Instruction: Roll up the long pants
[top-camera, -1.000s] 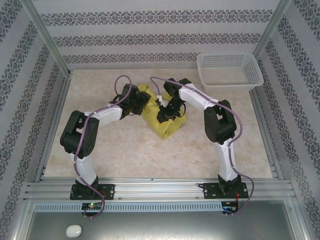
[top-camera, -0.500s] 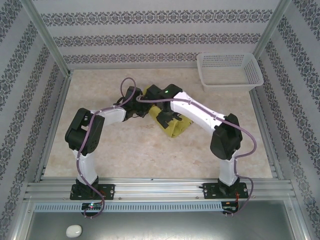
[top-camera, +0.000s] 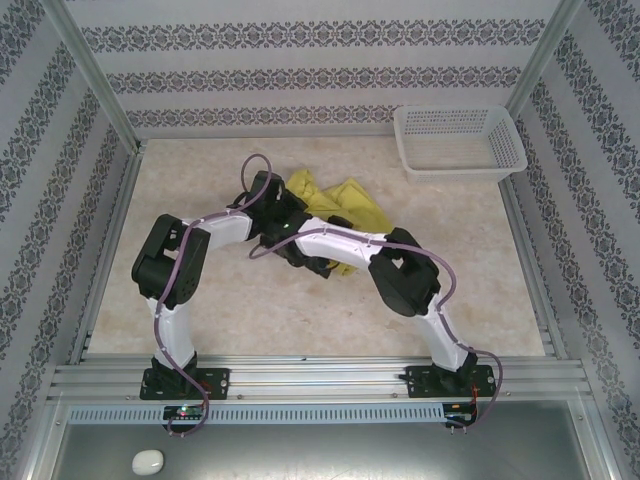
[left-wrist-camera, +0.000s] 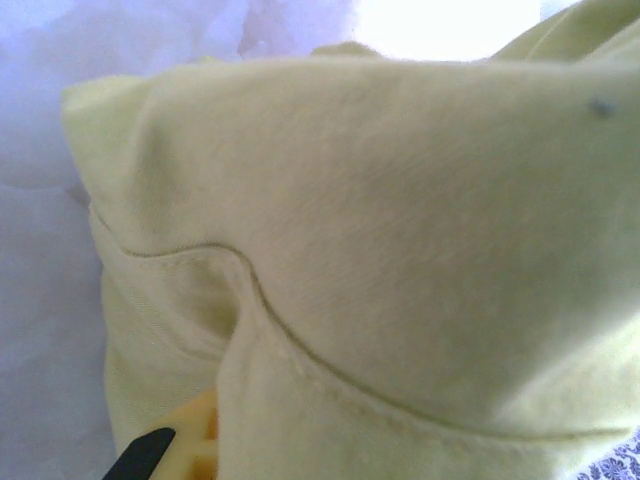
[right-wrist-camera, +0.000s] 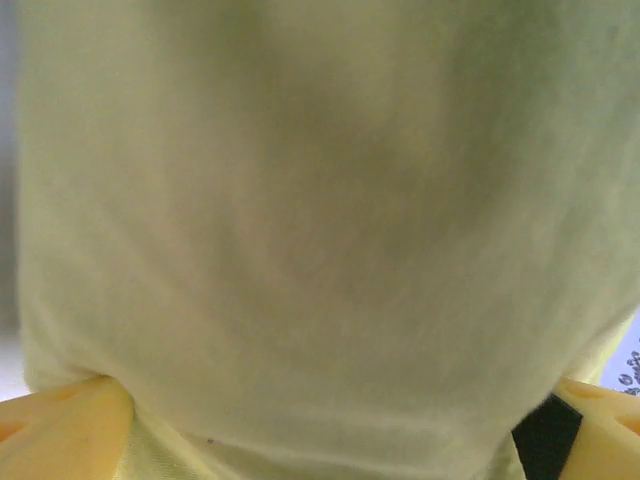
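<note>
from above, the long pants (top-camera: 350, 200) lie bunched in the middle of the table (top-camera: 200, 310), well apart from the basket (top-camera: 460, 140) at the far right. the left gripper (top-camera: 288, 215) and right gripper (top-camera: 310, 258) crowd the cloth's left side, so the arms could bump and make the roll crooked.

left wrist view: one yellow finger (left-wrist-camera: 200, 445) peeks from under a fold. i cannot tell how its jaws are.

right wrist view: the pads (right-wrist-camera: 60, 430) stand wide apart with cloth between, so it may slip out.

there are no words or labels to read.
</note>
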